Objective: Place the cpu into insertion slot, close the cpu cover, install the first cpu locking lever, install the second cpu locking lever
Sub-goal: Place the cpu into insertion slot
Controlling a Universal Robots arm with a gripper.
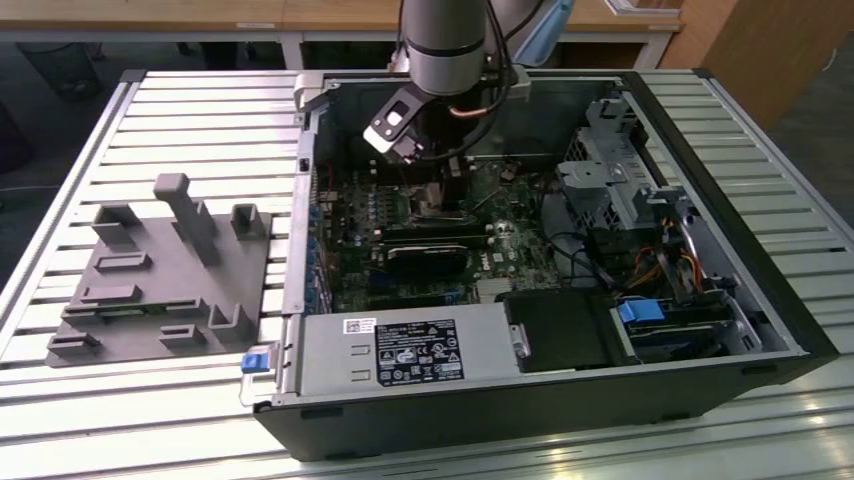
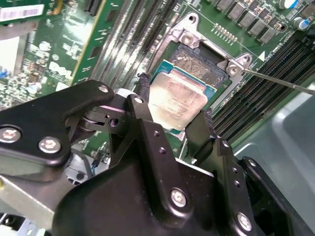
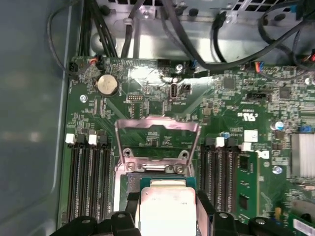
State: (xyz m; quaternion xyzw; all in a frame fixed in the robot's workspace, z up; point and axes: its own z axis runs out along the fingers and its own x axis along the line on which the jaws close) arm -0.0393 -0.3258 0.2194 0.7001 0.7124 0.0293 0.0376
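the gripper [image 2: 173, 109] is clenched on the cpu [image 2: 176, 98], fingers [image 2: 142, 94] on two opposite edges, holding it over the insertion slot [image 2: 203, 60]; i cannot tell whether a corner already touches. the chip looks skewed to the slot, so it could seat off-square and bend contacts. the cpu cover [image 3: 157, 124] stands flipped open. memory slots [image 3: 88, 182] flank the slot closely. in the exterior view a grey fixture [image 1: 160, 280] lies at nine o'clock of the case [image 1: 561, 400].
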